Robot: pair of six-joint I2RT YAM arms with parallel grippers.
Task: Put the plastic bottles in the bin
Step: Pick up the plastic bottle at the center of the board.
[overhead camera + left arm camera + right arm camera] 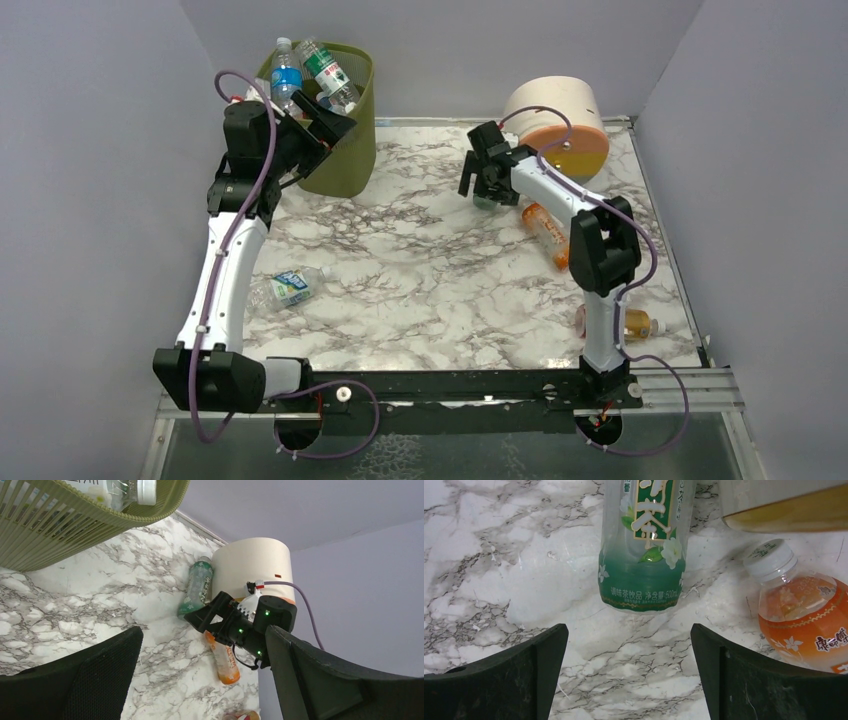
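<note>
While both pairs of fingers stand spread and empty, four bottles lie on the marble surface: a clear green-labelled plastic bottle just ahead of the right fingers, an orange-filled bottle beside it, an amber bottle and a blue-labelled bottle well behind; two upright bottles poke from the olive-green mesh bin just beside the left fingers

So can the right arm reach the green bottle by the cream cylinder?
Probably yes: the right tool is open right at the green bottle, nothing between; the orange bottle lies aside.
</note>
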